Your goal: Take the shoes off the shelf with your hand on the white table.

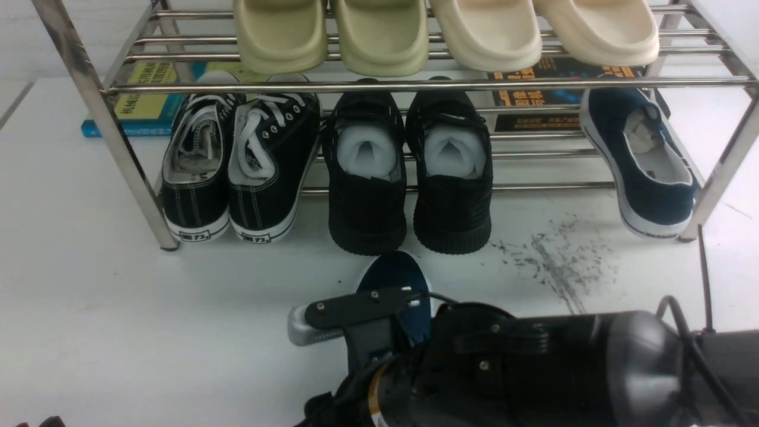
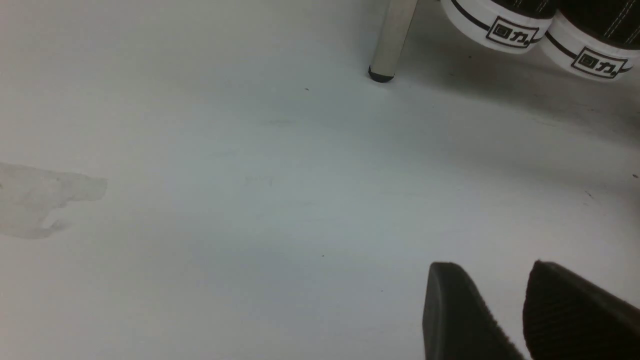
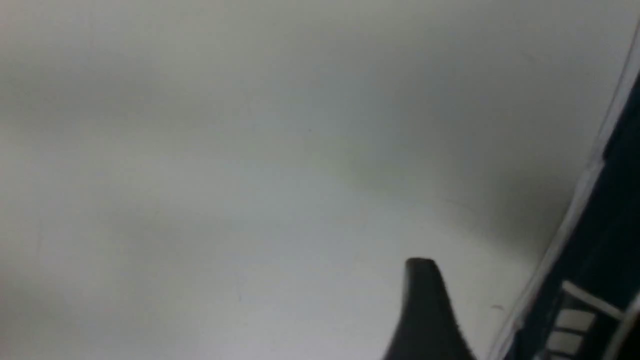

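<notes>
One navy shoe [image 1: 392, 274] on worktop [image 1: 118, 308], lower centre; right gripper [image 1: 356, 314] spread beside it. Second shoe [image 1: 646, 172], shelf [image 1: 415, 86] right: we judge light, soft canvas; pinch stiff heel rim.

Soft, even light from above keeps the white desk [image 1: 89, 308] bright, with glare streaks along the tubes of the shelf [image 1: 415, 86] and only faint shadows beneath its lower tier. The left wrist view is fairly sharp around the shelf leg [image 2: 392, 40]. The right wrist view is dim, grey and blurred throughout, and the navy shoe [image 3: 615, 225] is a soft smear.
</notes>
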